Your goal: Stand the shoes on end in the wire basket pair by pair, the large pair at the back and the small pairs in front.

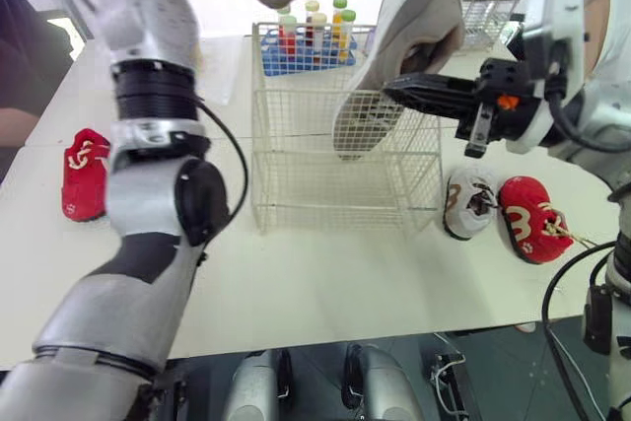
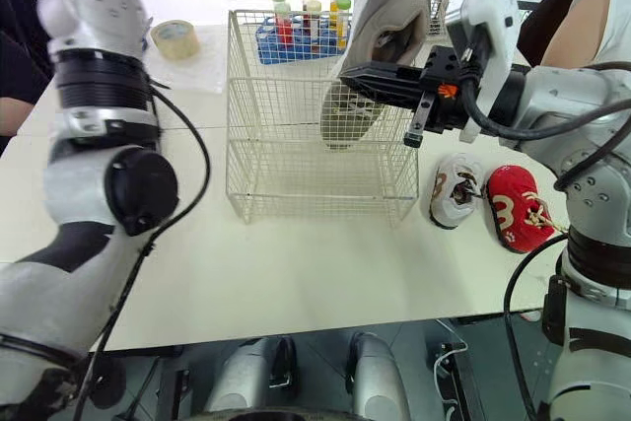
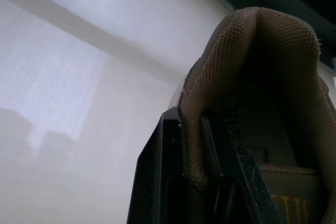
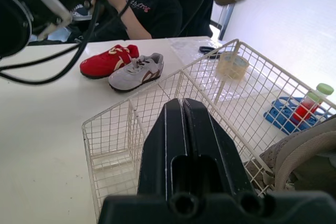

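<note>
Black fingers of the left gripper [image 3: 190,116] pinch the tan mesh heel collar of a large grey-beige shoe [image 3: 273,103], held high above the white table [image 1: 325,283]. Right gripper [image 1: 394,92]: fingers pressed together, tips at the opening of a second large grey-white trainer [image 1: 419,2], which stands tilted, toe down, inside the white wire basket [image 1: 296,184] toward its back right; whether the trainer is gripped cannot be told. Just right of the basket lie a small white-and-brown shoe [image 1: 469,202] and a small red shoe [image 1: 530,219], side by side. Another small red shoe [image 1: 86,173] lies well to the left. Blue rack of capped bottles [image 1: 306,46]: behind the basket.
</note>
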`<state>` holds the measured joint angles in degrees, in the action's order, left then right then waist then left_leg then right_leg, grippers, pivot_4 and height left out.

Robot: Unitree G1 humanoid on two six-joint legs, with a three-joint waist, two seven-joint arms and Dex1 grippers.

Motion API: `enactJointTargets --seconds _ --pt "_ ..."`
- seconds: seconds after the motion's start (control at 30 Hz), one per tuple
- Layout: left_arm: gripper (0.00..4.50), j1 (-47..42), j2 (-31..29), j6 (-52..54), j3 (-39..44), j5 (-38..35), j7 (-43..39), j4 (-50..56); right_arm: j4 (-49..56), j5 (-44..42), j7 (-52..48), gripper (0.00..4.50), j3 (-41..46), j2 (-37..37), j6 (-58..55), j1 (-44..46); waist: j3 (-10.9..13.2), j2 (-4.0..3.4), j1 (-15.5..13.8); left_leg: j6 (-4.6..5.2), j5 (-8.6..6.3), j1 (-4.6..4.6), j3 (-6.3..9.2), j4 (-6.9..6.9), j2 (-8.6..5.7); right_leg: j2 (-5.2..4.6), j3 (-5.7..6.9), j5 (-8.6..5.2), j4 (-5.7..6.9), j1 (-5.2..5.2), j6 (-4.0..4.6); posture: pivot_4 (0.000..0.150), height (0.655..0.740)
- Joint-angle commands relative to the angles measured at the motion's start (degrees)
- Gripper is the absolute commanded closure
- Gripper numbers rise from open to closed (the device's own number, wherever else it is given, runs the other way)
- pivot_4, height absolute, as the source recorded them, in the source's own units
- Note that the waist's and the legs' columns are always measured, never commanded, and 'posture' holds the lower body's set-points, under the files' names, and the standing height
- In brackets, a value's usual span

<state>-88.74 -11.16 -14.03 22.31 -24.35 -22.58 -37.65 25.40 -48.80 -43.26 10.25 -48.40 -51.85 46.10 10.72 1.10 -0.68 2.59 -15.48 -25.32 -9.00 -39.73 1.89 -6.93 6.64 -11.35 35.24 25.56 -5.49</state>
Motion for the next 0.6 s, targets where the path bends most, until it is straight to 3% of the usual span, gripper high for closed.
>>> enactJointTargets --seconds 0.03,0.4,0.6 --pt "4.46 0.07 1.65 -6.91 -2.39 1.48 -0.14 3.13 2.72 -1.77 1.86 4.50 2.91 -0.89 -0.46 -0.13 0.00 0.00 0.01 0.01 0.00 0.00 0.00 -0.02 0.00 0.00 0.00 0.00 0.00 0.00 0.00 0.150 0.7400" --pt "4.46 10.51 7.43 -27.24 -9.98 15.58 7.89 0.06 5.35 -4.50 6.00 4.50 4.14 -1.39 -2.61 -0.90 0.00 -0.01 -0.14 0.21 -0.13 -0.02 0.08 -0.21 0.05 0.00 0.02 0.03 0.00 -0.09 0.04 0.150 0.7400" --pt "4.46 14.65 7.66 -34.92 -12.13 20.56 11.56 -4.03 5.72 -6.04 7.15 4.50 4.33 -2.21 -3.36 -0.53 0.00 -0.01 -0.05 0.43 -0.26 -0.05 0.20 -0.32 0.11 -0.07 -0.01 0.08 -0.06 -0.11 -0.01 0.150 0.7400"
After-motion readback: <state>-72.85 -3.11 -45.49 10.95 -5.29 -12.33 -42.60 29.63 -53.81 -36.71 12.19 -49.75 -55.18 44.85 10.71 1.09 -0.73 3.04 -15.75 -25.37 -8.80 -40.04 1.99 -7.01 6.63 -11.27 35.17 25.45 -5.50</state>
